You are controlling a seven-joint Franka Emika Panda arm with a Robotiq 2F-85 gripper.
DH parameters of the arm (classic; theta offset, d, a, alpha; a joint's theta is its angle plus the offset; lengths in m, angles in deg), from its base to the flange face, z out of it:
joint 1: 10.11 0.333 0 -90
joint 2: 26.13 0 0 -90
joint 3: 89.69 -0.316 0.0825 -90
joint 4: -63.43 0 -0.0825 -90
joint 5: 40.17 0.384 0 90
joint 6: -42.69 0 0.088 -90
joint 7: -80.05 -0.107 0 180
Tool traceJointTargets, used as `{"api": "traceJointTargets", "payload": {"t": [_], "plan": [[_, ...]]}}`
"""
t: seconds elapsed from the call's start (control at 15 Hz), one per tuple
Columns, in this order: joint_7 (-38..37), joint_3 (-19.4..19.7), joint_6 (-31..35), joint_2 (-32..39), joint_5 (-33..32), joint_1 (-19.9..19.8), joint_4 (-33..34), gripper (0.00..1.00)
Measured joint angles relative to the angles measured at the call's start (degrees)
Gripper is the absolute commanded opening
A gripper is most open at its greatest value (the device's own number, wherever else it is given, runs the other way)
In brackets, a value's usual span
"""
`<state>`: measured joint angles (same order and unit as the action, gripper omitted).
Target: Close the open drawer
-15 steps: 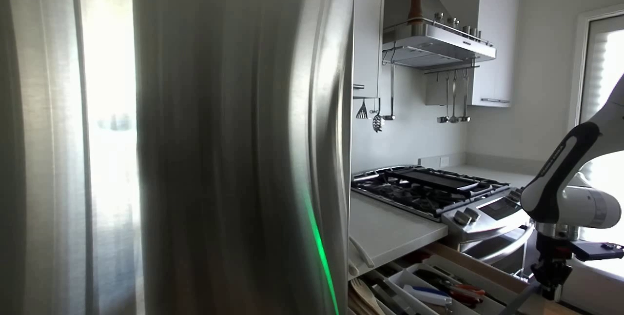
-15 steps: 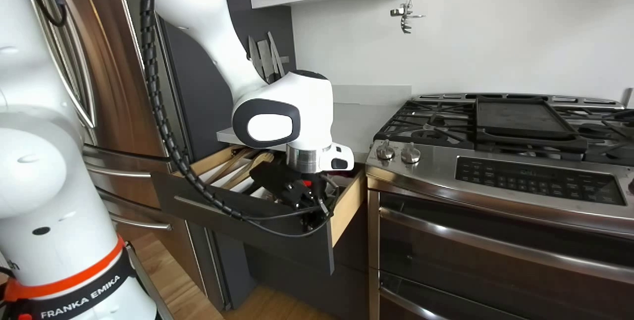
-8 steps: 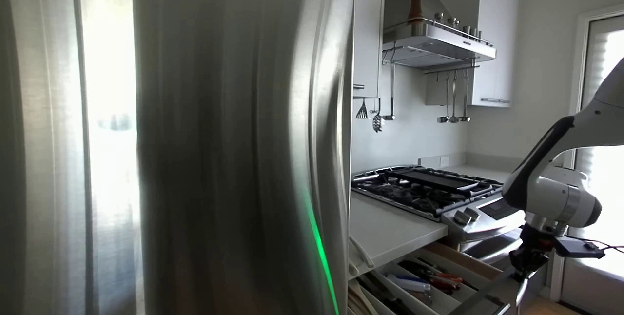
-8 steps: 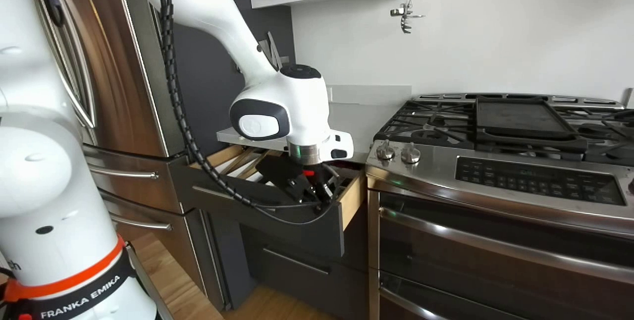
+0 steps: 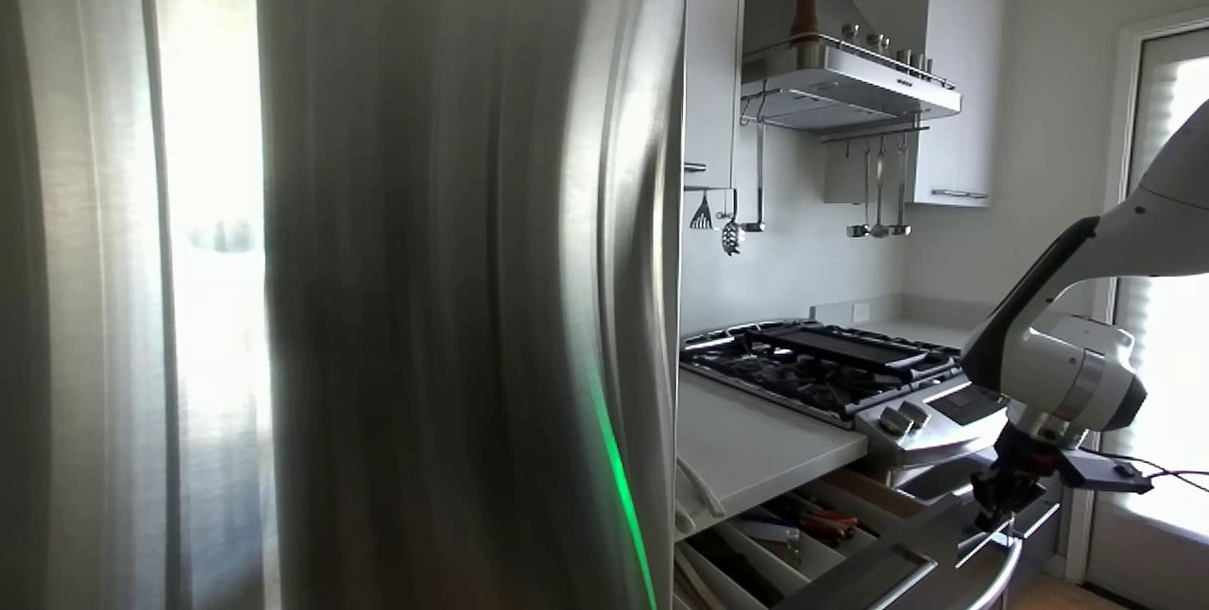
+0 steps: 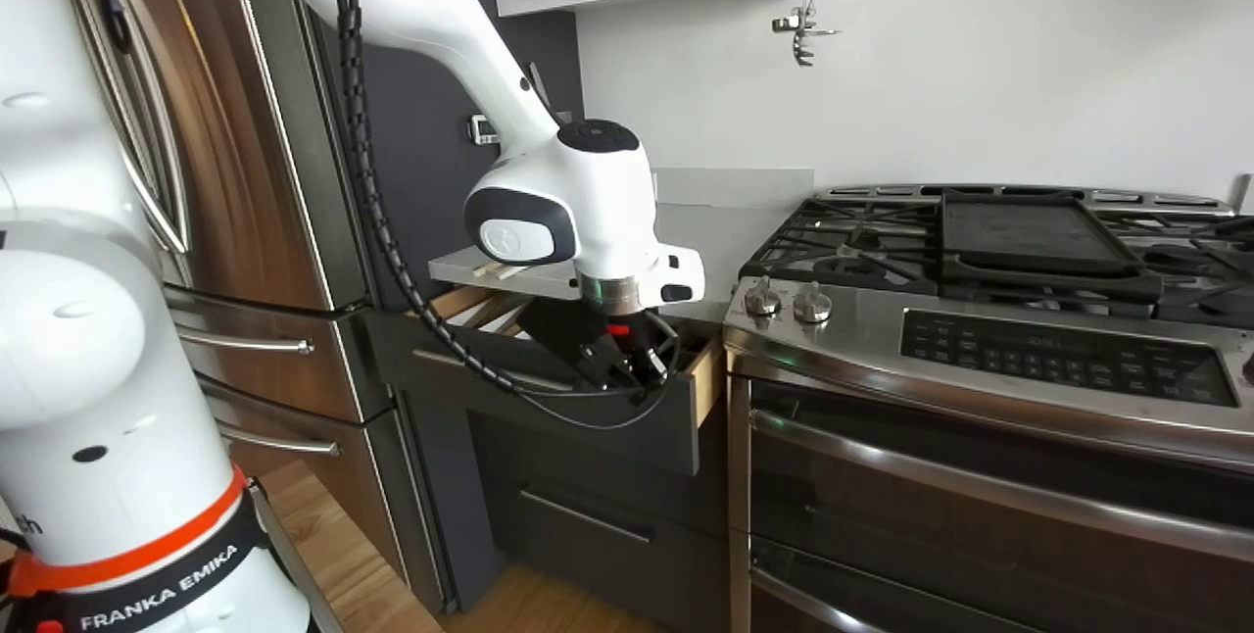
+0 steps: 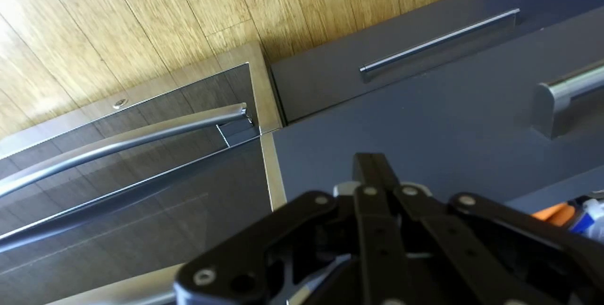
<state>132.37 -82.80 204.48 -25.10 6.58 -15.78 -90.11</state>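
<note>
The drawer shows its dark flat front (image 6: 676, 427) in an exterior view, partly pulled out beside the oven. Its pale inside with utensils (image 5: 822, 558) shows in another exterior view. In the wrist view the drawer front (image 7: 424, 121) fills the middle, with its bar handle (image 7: 575, 92) at the right. My gripper (image 7: 370, 156) is shut and empty, fingertips together, pointing at the front between handle and oven-side edge. It also shows in both exterior views (image 5: 1006, 527) (image 6: 651, 368), outside the drawer. The tips look at or against the front; the exact contact is hidden.
The stainless oven (image 6: 980, 496) with bar handles stands directly beside the drawer. The stove top (image 6: 980, 241) is above it. A closed lower drawer (image 6: 588, 515) is underneath. The counter (image 5: 756, 449) overhangs the drawer. The fridge (image 6: 216, 123) stands on the far side. A cable (image 6: 607, 422) hangs by the gripper.
The drawer has slid inward toward the cabinet, and less of its inside shows. My gripper has moved inward along with its front. The lower drawer's handle has come into view.
</note>
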Motion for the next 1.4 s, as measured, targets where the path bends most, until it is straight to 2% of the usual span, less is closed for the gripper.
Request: {"api": "traceJointTargets", "payload": {"t": [0.33,0.6,0.8,1.13,1.27,1.4], "plan": [[0.1,0.0,0.0,0.0,0.0,0.0,0.1,0.0],[5.7,-1.3,0.0,0.8,7.1,0.5,3.5,0.0],[9.9,-2.6,0.0,3.4,11.0,0.6,6.9,0.0],[10.9,-2.8,-0.1,8.9,11.1,0.5,9.5,0.0],[14.2,-3.2,-0.1,11.0,13.4,0.3,11.1,0.0],[20.0,-4.2,0.0,12.4,18.6,-0.3,12.9,0.0]]}}
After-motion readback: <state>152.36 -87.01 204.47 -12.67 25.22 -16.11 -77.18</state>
